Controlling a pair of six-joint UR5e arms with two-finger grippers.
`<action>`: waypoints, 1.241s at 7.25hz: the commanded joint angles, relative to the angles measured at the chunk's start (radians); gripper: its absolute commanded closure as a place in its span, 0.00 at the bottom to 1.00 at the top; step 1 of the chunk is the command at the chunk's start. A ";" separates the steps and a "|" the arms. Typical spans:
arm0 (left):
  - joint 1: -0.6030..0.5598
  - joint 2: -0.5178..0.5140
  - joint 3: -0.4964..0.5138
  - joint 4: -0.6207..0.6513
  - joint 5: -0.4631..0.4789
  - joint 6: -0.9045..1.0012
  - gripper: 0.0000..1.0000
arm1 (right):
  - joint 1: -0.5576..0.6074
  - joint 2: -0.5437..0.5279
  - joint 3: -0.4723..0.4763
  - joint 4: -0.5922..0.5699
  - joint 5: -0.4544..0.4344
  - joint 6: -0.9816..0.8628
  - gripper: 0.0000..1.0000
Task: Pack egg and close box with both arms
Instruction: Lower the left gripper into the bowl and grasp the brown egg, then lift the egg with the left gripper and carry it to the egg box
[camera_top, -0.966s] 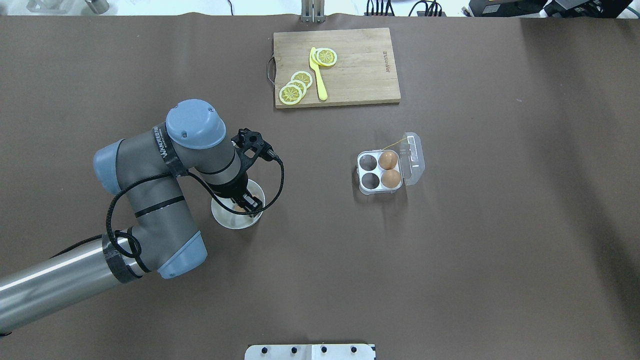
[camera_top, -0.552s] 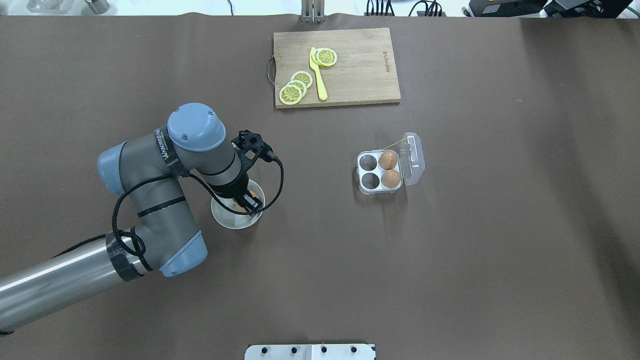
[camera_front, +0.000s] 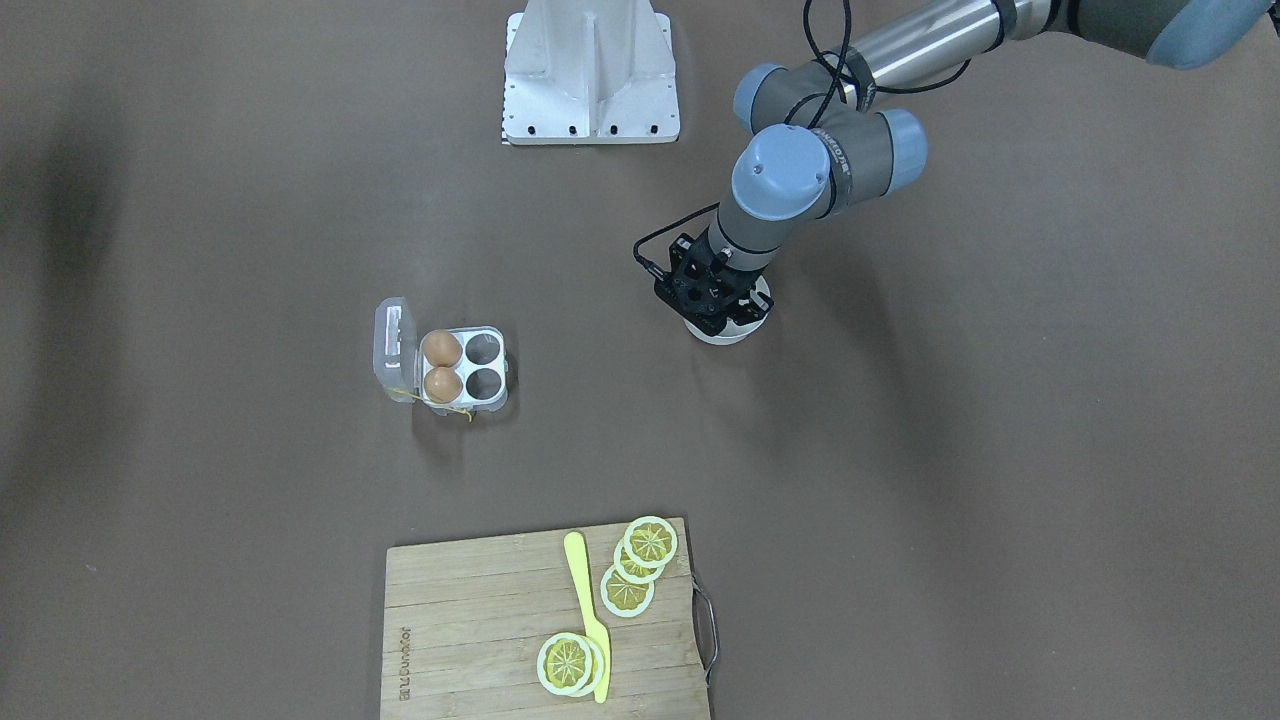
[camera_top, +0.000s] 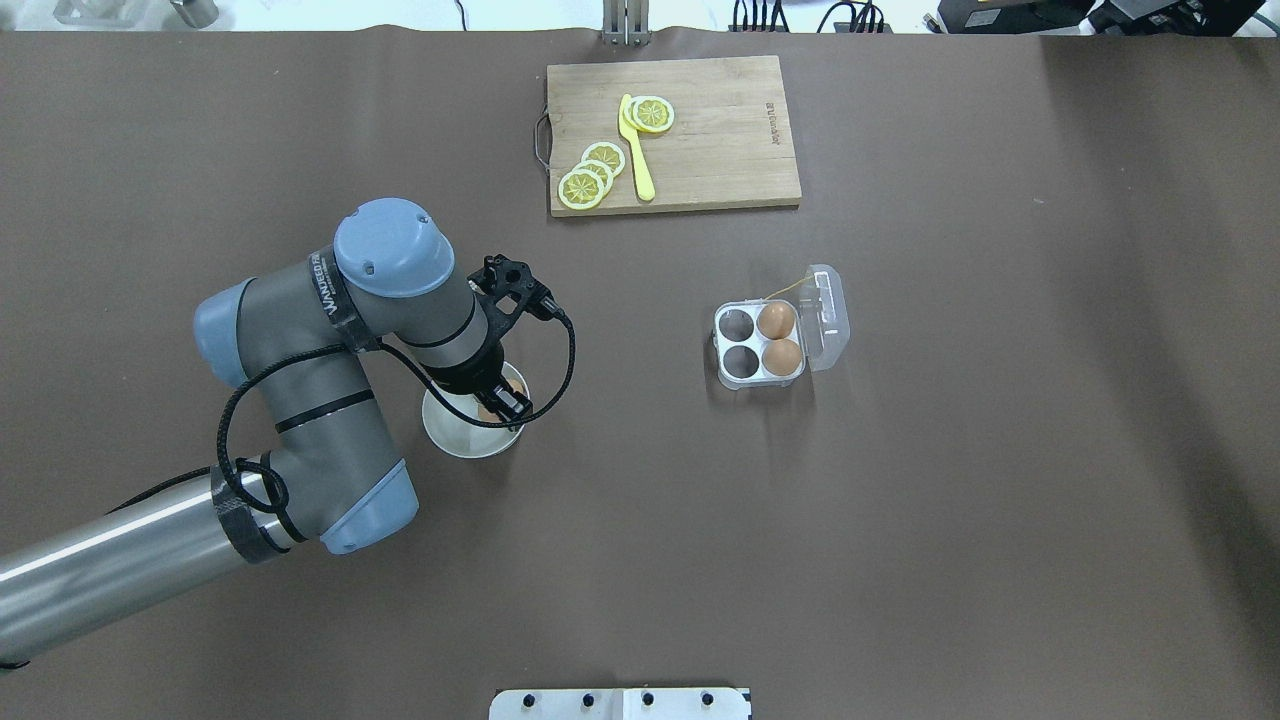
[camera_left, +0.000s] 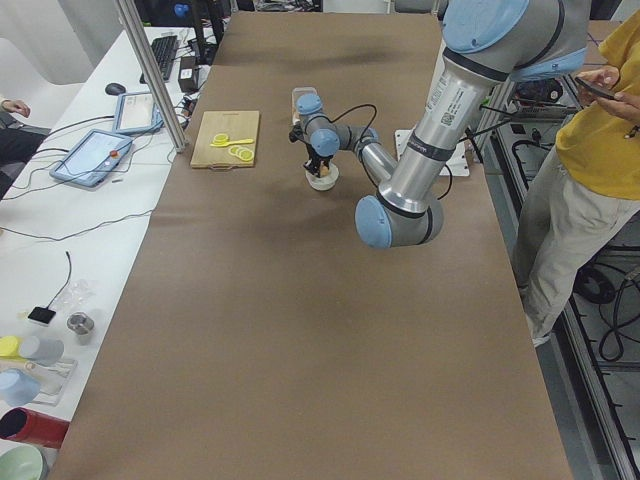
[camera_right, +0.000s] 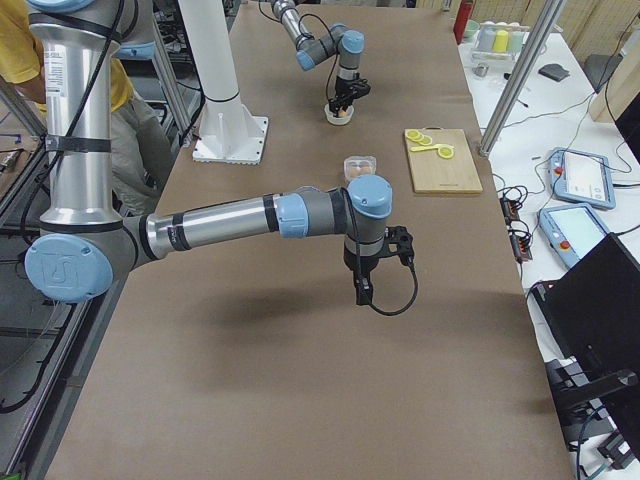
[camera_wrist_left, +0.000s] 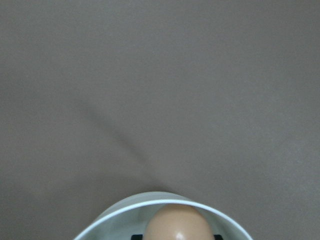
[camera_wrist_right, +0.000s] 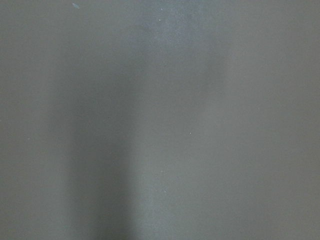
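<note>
Front-facing view: the box (camera_front: 463, 367) lies open with two cells free, well apart from the white bowl (camera_front: 738, 327). Left wrist view: the egg (camera_wrist_left: 177, 225) sits centred inside the bowl rim. Overhead view: the left gripper (camera_top: 500, 403) appears clamped on the egg. I lift vertically and clear the rim before traversing. Right-side view: the right gripper (camera_right: 361, 291) hangs apart from the box. I cannot tell its state.

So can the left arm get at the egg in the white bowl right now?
Probably yes. The left gripper is down inside the white bowl, right at the egg, and nothing covers the bowl. It has most likely gripped the egg.
</note>
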 joint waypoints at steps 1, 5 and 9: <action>-0.038 0.004 -0.081 0.080 -0.035 0.003 0.79 | 0.000 0.000 0.000 0.002 0.000 0.000 0.00; -0.112 -0.144 -0.033 0.108 -0.082 -0.009 0.79 | 0.000 -0.002 0.006 0.000 0.003 0.002 0.00; -0.132 -0.443 0.298 0.035 -0.077 -0.013 0.79 | 0.000 -0.002 0.008 0.002 0.003 0.000 0.00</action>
